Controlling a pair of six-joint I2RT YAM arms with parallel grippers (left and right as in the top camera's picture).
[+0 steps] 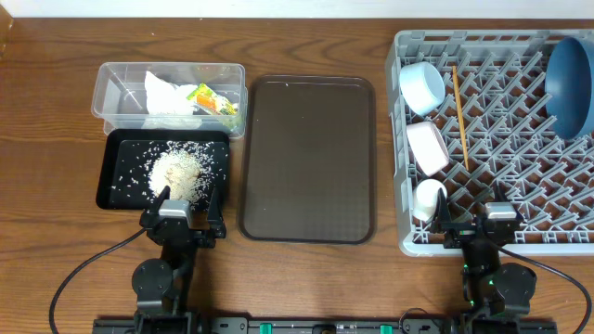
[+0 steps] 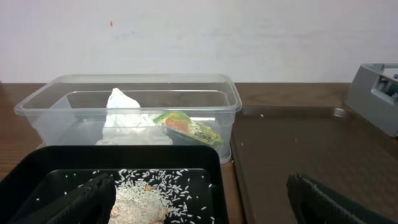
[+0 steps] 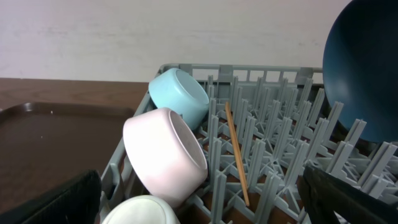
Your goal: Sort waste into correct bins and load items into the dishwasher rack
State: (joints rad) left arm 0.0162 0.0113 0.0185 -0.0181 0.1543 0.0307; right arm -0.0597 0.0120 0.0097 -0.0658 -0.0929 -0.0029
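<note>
The left fingers [image 2: 336,202] stand wide apart and empty over the shallow black rectangular tray [image 2: 124,152], whose heap of loose whitish rice grains [image 2: 143,196] lies between them. Just beyond, the clear plastic rectangular tub [image 2: 56,124] holds crumpled white tissue [image 2: 121,111] and a yellow-green-orange snack wrapper [image 2: 189,127]. The right fingers [image 3: 354,199], likewise spread and empty, sit at the near edge of the grey plastic dishwasher rack [image 3: 261,70]: small white cup [image 3: 140,211], white bowl [image 3: 165,152] and light blue bowl [image 3: 180,93] ahead-left, wooden chopstick [image 3: 236,155] straight ahead, large dark blue dish [image 3: 364,68] ahead-right.
</note>
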